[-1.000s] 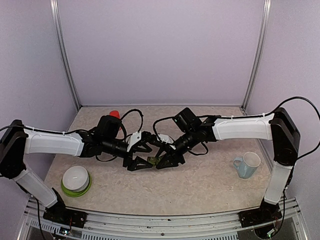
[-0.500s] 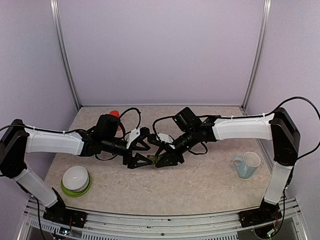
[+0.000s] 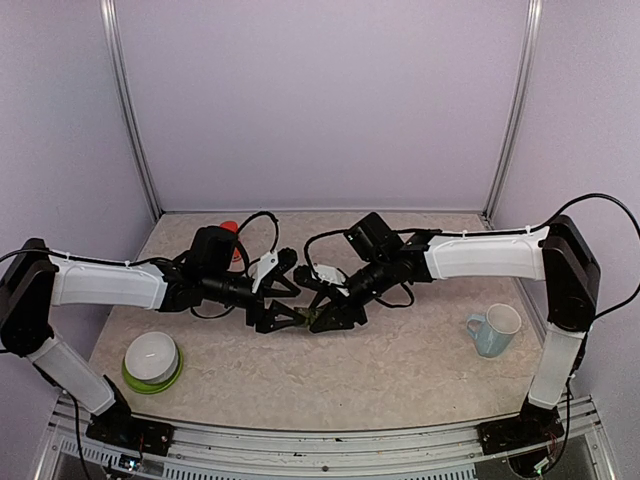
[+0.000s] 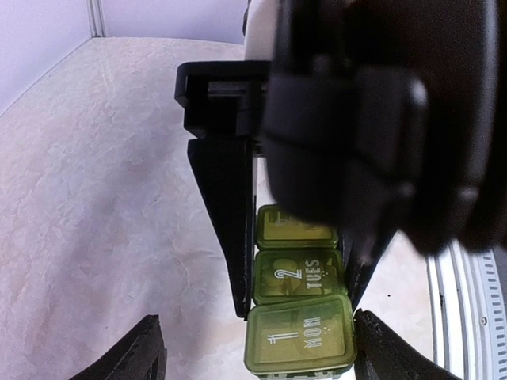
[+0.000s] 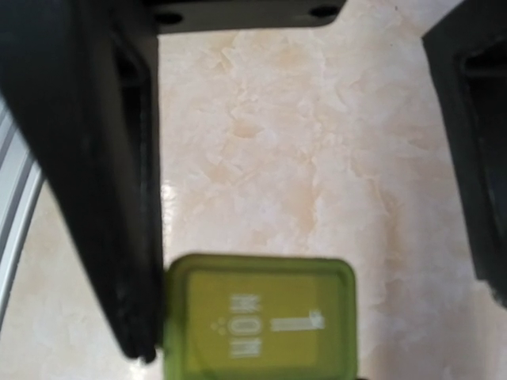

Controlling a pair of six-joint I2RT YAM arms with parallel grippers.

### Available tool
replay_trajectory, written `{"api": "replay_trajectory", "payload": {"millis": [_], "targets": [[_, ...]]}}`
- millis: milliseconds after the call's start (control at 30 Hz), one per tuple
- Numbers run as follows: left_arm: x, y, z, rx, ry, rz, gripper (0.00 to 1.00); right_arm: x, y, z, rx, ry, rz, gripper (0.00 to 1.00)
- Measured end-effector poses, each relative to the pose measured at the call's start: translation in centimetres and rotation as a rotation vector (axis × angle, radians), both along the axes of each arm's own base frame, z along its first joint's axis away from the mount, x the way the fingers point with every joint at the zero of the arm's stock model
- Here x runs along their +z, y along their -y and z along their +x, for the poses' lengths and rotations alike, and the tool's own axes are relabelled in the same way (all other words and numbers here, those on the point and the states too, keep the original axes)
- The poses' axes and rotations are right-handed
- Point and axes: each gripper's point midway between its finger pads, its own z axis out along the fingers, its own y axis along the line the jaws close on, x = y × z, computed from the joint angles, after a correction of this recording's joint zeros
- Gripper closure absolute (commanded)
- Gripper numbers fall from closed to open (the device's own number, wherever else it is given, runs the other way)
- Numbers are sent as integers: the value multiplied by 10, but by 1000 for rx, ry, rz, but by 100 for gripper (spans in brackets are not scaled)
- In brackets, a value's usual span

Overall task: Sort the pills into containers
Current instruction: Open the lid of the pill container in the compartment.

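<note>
Left gripper (image 4: pixel 257 348) open, tips either side of the MON end without touching. Green pill organizer (image 4: pixel 297 297) is held lids-closed above the table (image 4: pixel 103 198) at centre, long axis running straight away toward the right gripper (image 3: pixel 325 312), which has it clamped. Both arms equally near.

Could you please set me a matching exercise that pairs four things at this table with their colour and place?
Things:
1. mug
2. bowl
3. bottle
4. pill organiser

Colour and place:
A. green, in the middle
B. orange-red, at the back
C. white, near left
D. pale blue, far right

Pairs: 1-D, 2-C, 3-B, 4-A
</note>
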Motion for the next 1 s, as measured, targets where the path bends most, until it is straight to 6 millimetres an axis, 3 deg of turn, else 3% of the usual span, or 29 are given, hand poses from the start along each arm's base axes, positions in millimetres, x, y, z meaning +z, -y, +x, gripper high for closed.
{"api": "replay_trajectory", "payload": {"millis": [467,1000], "targets": [[12,-4,22,74,42,-42,22,-12,-2,-14,35,-32,-31,67],[-21,-18,61,242,-12,48,23,-12,-3,-14,33,-29,-31,67]]}}
